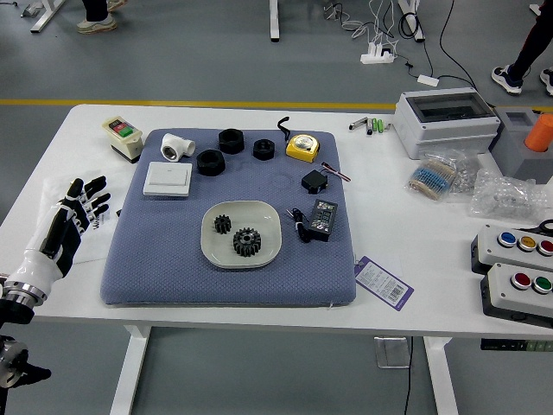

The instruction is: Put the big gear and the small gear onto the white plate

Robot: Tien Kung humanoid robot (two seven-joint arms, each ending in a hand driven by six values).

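Black toothed big gear (246,242) & black toothed small gear (222,224) sat on the rounded white plate (262,216), so placing looked done, nothing left; robot's black L hand (78,213), fingers spread wide, held nothing.

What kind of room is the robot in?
Probably a robot lab or workshop: a white work table holds gears on a plate and boxes with coloured buttons, and cables lie on the floor behind.
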